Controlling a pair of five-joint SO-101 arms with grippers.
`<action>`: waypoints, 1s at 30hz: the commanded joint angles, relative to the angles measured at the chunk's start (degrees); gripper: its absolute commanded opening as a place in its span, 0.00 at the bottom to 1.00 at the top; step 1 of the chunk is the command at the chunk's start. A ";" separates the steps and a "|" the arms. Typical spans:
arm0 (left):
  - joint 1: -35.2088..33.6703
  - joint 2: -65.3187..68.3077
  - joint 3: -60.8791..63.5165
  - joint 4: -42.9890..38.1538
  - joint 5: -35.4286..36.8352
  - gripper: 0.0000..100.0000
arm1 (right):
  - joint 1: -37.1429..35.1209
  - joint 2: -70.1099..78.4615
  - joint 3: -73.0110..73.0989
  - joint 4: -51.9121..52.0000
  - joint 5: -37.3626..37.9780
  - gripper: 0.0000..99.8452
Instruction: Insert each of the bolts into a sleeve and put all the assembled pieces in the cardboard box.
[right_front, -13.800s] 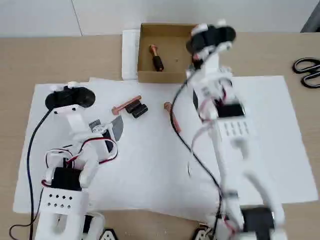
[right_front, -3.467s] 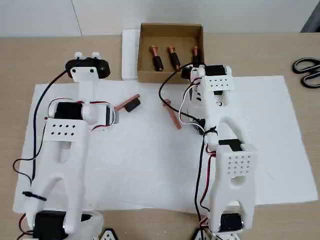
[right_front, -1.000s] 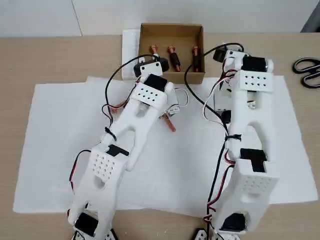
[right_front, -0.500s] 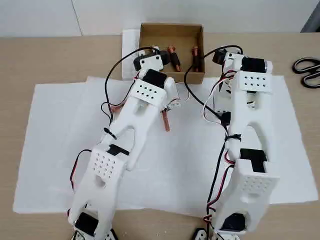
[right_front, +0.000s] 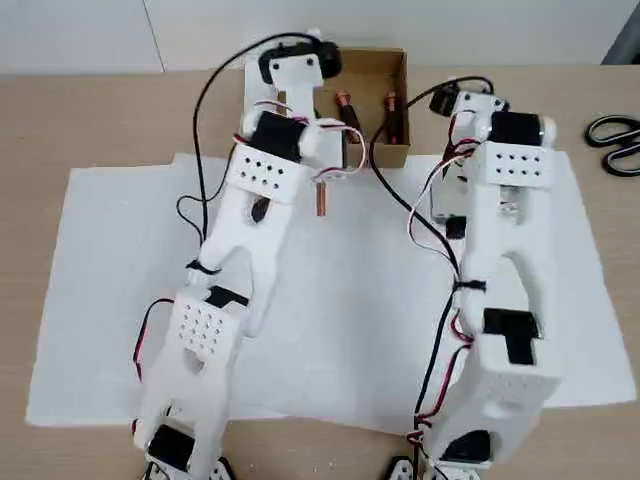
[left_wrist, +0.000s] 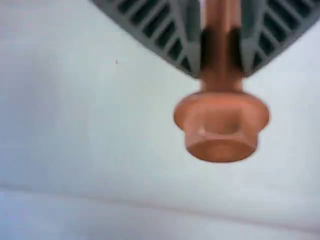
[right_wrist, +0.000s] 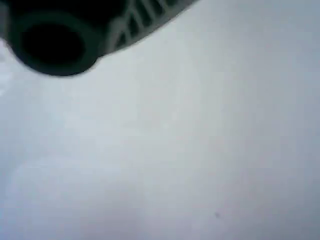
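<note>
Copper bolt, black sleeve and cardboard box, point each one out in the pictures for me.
copper bolt (left_wrist: 220, 125): left wrist view, on the face of its hex head.
black sleeve (right_wrist: 55, 69): right wrist view, on the rim of its open end.
cardboard box (right_front: 372, 60): high view, on its rear wall.

You have nothing to read here: no lettering, number, label or sign can be made out on the cardboard box (right_front: 375, 60) or on anything around it.
</note>
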 joint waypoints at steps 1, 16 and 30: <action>-0.44 -8.97 -2.86 1.14 -0.70 0.01 | 0.22 -11.74 -0.18 0.48 0.62 0.00; 2.11 -38.59 28.18 0.97 -3.78 0.01 | -9.45 -51.56 29.36 -0.13 0.62 0.00; 0.00 -44.31 33.80 -3.78 -3.52 0.01 | -10.77 -82.86 72.62 -35.56 0.53 0.00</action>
